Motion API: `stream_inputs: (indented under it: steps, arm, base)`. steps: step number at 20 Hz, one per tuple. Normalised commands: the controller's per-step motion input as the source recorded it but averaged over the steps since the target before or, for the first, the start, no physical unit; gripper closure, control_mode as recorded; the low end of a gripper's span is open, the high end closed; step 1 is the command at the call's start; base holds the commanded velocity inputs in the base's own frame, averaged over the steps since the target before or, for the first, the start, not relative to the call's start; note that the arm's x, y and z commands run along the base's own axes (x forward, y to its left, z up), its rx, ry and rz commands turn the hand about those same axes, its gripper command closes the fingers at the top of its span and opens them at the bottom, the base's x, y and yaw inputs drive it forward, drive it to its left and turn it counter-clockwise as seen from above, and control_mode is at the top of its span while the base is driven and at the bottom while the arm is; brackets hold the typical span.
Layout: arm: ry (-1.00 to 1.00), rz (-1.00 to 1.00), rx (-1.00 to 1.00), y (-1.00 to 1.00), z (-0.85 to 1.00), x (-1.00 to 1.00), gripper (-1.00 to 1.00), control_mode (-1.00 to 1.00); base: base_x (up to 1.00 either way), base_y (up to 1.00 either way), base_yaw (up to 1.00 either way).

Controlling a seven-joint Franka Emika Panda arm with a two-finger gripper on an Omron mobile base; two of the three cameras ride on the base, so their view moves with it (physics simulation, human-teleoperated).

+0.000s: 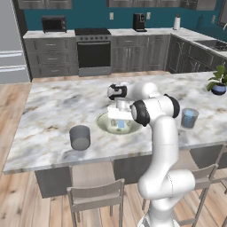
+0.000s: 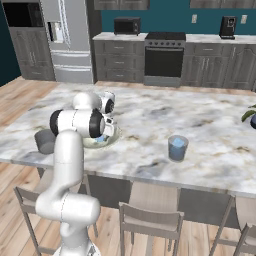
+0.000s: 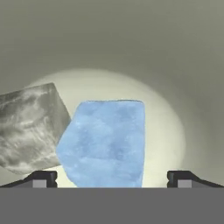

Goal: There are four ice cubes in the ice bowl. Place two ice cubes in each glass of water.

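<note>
two tumblers are seen on the marble tabletop (image 1: 48, 111): a grey glass of water (image 1: 80, 137) left of the ice bowl (image 1: 103, 123), and a bluish glass of water (image 1: 189, 118) well off to the right, with something pale blue showing inside it. the ice bowl is sat between them, near the front edge, and the pincer (image 1: 119, 122) is lowered straight down into it. in the hand view the pincer (image 3: 111, 178) is spread wide, fingertips (image 3: 40, 178) parted at either side of a pale-blue ice cube (image 3: 105, 142) lying on the bowl's pale floor (image 3: 166, 127), not touching it. a second cube (image 3: 28, 129), looking grey and marbled, is tucked right against the blue one's left side. a potted plant (image 1: 218, 82) is parked at the tabletop's far right.
</note>
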Motion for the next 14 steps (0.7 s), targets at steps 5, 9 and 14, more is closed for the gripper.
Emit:
stream_inputs:
  steps: [5, 9, 14]
  arm:
    - [-0.01, -0.02, 0.0, 0.0, -0.08, 0.15, -1.0, -1.0]
    - [-0.07, 0.0, 0.0, 0.01, 0.0, 0.33, -1.0, -1.0]
    - [-0.07, 0.0, 0.0, 0.0, 0.0, 0.27, -1.0, -1.0]
  base:
    - [0.0, 0.0, 0.0]
    - [0.0, 0.0, 0.0]
    - [0.0, 0.0, 0.0]
